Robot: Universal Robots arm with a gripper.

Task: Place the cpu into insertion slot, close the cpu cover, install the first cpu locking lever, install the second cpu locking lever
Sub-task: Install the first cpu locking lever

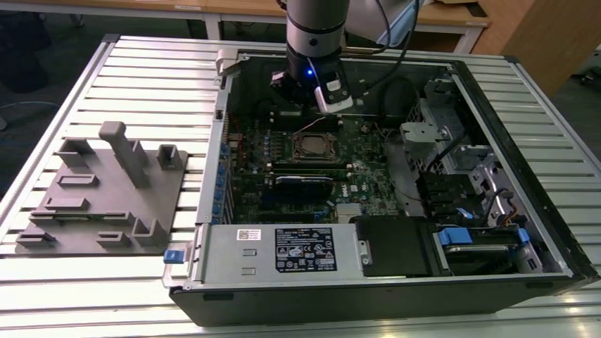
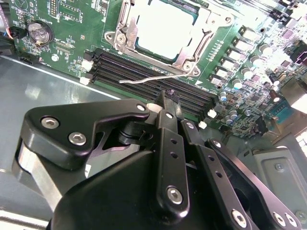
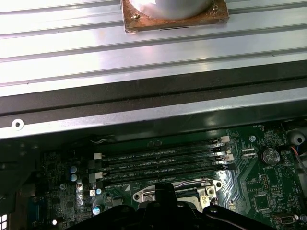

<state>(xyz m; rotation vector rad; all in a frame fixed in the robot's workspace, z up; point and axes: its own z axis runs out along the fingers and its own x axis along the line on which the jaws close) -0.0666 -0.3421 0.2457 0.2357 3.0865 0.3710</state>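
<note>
The cpu (image 2: 163, 28), a square silver-grey chip, lies in the insertion slot (image 1: 314, 146) on the green board. The cpu cover (image 2: 189, 55), a silver frame, lies flat around it. One thin wire locking lever (image 2: 153, 78) stands free of its catch and slants over the long black memory slots (image 2: 144, 67). My gripper (image 2: 168, 98) hovers just beyond that lever, over the memory slots, with its black fingers pressed together and nothing between them. In the exterior view the gripper (image 1: 317, 109) hangs at the far side of the socket. The first wrist view catches the cover's edge (image 3: 208, 191).
The open computer case (image 1: 526, 211) lies on a slatted metal table (image 1: 141, 77). A grey fixture (image 1: 103, 190) with upright blocks sits at the exterior view's left. The power supply (image 1: 281, 246) and drive bays (image 1: 469, 176) crowd the near and right sides.
</note>
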